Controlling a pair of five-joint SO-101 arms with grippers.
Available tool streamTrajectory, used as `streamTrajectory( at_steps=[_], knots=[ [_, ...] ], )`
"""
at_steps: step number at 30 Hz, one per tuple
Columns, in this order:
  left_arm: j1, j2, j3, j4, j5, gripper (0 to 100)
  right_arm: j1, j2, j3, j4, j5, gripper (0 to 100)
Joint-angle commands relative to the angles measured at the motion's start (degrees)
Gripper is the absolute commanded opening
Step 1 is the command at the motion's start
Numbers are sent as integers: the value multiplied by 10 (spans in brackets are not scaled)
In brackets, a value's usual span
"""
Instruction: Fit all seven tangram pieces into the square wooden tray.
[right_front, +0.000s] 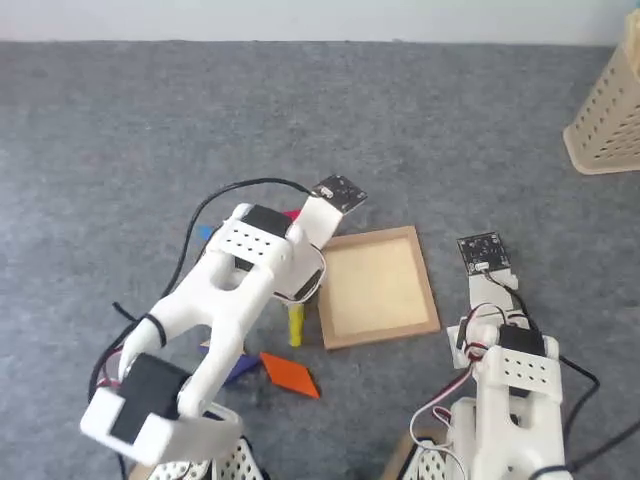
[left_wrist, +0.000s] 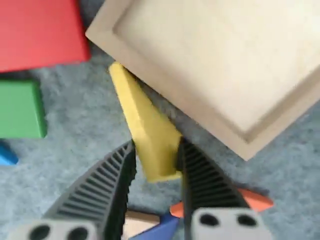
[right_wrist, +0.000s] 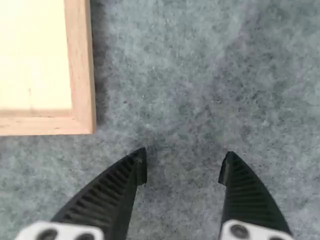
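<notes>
Nearest the arm bases, an orange piece (right_front: 290, 373) and a dark blue piece (right_front: 240, 365) lie on the grey surface beside the left arm. A low swing of that arm could knock them away.

A little farther out, the left gripper (left_wrist: 156, 147) is closing its fingers on one end of the yellow piece (left_wrist: 145, 125). The piece's long edge runs right alongside the outer rim of the square wooden tray (right_front: 383, 336), outside it. The tray holds no pieces.

If gripped at one end only, the yellow piece could pivot or slip. Unless it is raised above the rim, it would likely catch there and shove the tray askew.

The right gripper (right_wrist: 185, 155) hangs over the surface just off a tray corner, fingers spread and holding nothing, so it is not bracing the tray.

Beyond, the red piece (left_wrist: 37, 32), green piece (left_wrist: 20, 110) and blue piece (left_wrist: 6, 155) lie outside the tray.
</notes>
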Motion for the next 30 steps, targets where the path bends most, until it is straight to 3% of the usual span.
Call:
streamTrajectory(
  at_steps=[1,11,20,30],
  knots=[
    [4,-27,0,-23,9,69,3,7,-2,-9,-5,241],
    [3,-34,-7,11,9,9,3,8,-2,-9,-5,241],
    [1,-83,-197,159,7,9,3,8,-2,-9,-5,241],
    [72,23,-237,47,-64,9,3,8,-2,-9,-5,241]
  ],
)
